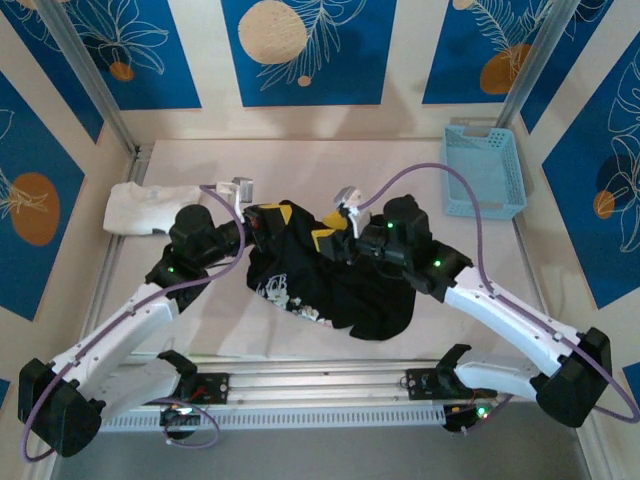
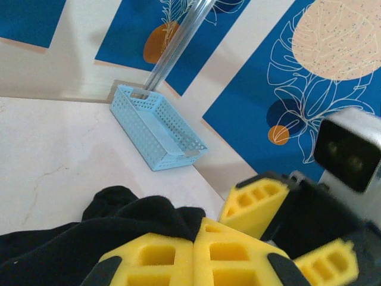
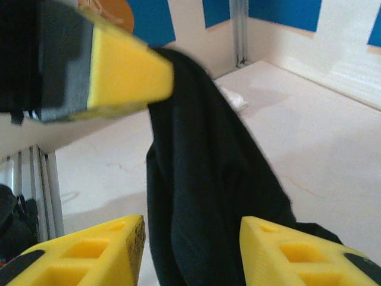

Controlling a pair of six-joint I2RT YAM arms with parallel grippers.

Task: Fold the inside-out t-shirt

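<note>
The black t-shirt [image 1: 330, 285] hangs bunched above the middle of the desk [image 1: 330, 165], its lower folds draped on the surface. The left claw [image 2: 193, 259] is pressed together on its upper edge. The right claw [image 3: 191, 229] is spread, with the hanging fabric between its fingers. Farther left lies a folded white garment [image 1: 148, 208], and at the far right stands a light blue basket [image 1: 485, 172].

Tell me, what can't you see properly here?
Top view: the white print on the t-shirt is too small to read.
Top view: the left arm covers part of the white cloth.
Right wrist view: the t-shirt's bottom is cut off by the frame edge, between the fingers of the right gripper.
</note>
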